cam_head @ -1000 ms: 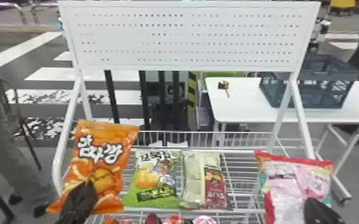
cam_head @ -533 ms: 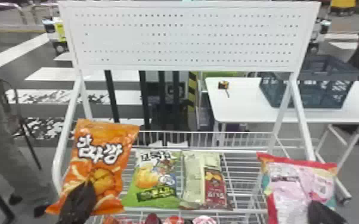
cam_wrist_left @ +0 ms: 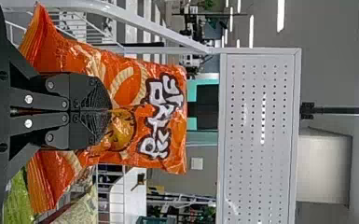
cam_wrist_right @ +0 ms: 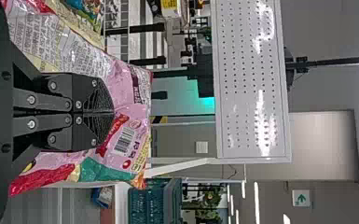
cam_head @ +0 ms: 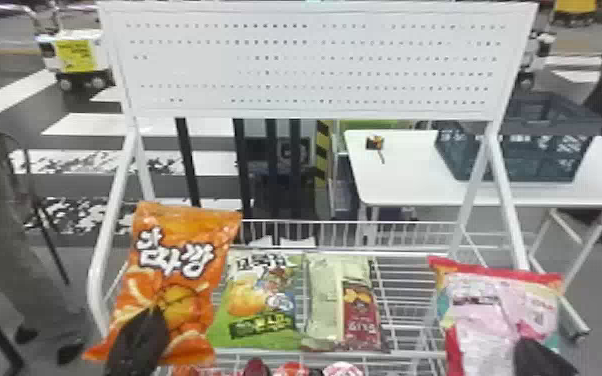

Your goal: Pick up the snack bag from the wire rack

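At the left of the head view my left gripper [cam_head: 140, 340] holds up an orange snack bag [cam_head: 175, 255] by its face. In the left wrist view the left gripper [cam_wrist_left: 109, 111] is shut on the orange bag [cam_wrist_left: 168, 84]. On the right, my right gripper [cam_head: 540, 357] has a pink and red snack bag [cam_head: 490, 310]. The right wrist view has the right gripper [cam_wrist_right: 113, 112] shut on the pink bag [cam_wrist_right: 126, 88]. Between the two lie a green bag [cam_head: 260, 300] and a pale green and red bag [cam_head: 325, 300] on the wire rack [cam_head: 405, 285].
Round red and white packages [cam_head: 290, 371] sit on a lower level at the front. A white perforated panel [cam_head: 315, 65] rises above the rack between slanted posts. Behind at right, a dark crate [cam_head: 520, 150] stands on a white table [cam_head: 405, 175]. A person stands at the left edge.
The right gripper and the pink bag have stayed nearly still. My left gripper and the orange bag have stayed nearly still. A wheeled white machine has come into sight behind at left.
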You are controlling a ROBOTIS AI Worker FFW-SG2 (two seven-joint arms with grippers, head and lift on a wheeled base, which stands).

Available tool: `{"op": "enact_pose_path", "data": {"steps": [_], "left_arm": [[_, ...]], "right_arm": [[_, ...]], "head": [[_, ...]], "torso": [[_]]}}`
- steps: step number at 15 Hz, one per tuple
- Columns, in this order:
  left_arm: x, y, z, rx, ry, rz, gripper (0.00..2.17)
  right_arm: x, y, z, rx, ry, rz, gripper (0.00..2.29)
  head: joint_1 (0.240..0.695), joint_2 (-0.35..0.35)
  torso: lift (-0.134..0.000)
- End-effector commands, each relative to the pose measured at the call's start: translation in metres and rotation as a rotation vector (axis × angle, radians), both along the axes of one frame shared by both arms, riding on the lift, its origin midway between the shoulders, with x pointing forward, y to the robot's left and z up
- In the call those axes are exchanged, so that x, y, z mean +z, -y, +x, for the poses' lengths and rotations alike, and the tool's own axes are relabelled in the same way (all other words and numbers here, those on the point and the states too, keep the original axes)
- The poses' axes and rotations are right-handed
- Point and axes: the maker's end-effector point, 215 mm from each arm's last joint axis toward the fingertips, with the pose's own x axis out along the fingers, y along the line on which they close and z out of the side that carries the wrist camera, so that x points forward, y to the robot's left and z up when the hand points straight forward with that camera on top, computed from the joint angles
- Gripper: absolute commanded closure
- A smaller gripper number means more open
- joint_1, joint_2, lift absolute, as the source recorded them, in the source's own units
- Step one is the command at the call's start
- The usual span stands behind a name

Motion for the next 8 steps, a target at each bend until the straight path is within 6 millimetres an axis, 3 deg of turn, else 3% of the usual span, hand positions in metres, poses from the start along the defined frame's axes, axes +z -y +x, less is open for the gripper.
{"op": "enact_pose_path", "data": {"steps": [1,8], "left_arm": [[0.0001,-0.0001,0.0,0.002,0.0,-0.001,2.09],[0.0004,-0.0004,-0.0004,0.002,0.001,0.0,2.09]], "right_arm": [[0.0006,-0.0001,-0.0008,0.0,0.0,0.0,2.17],[-0.0001,-0.0008,-0.002,0.001,-0.003,0.001,2.16]], "head": [[0.499,0.0],[0.499,0.0]], "torso": [[0.0],[0.0]]}}
